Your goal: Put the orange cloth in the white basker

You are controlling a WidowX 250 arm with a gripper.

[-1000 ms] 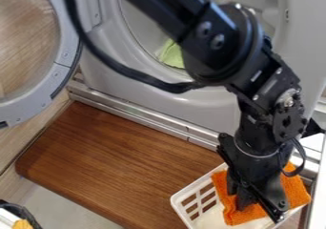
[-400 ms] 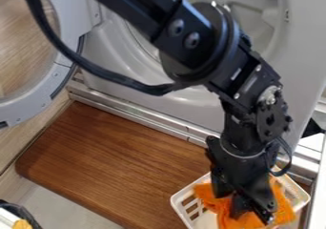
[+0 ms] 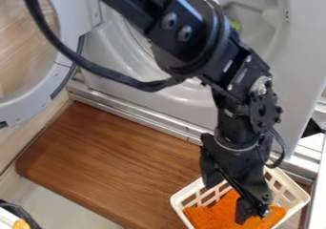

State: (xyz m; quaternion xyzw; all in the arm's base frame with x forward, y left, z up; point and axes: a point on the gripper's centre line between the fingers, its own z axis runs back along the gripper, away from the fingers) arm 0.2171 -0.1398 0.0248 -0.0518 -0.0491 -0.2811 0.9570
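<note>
Gripper [image 3: 226, 203]: above cloth [image 3: 207, 217], jaws apart
Cloth: orange, inside basket [image 3: 179, 195]
Basket: white, on wooden board [image 3: 115, 161]
Door [image 3: 30, 104]: round, swung open

A black robot arm [image 3: 167, 19] enters at the top edge left of centre, slanting down to the right through a thick round joint [image 3: 194, 37]. Below it the wrist [image 3: 234, 132] hangs nearly upright, with the gripper [image 3: 227, 197] pointing down, its two fingers [image 3: 243, 211] spread apart.

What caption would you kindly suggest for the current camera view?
The open gripper over the orange cloth in the white basket, a round machine door at left.
</note>
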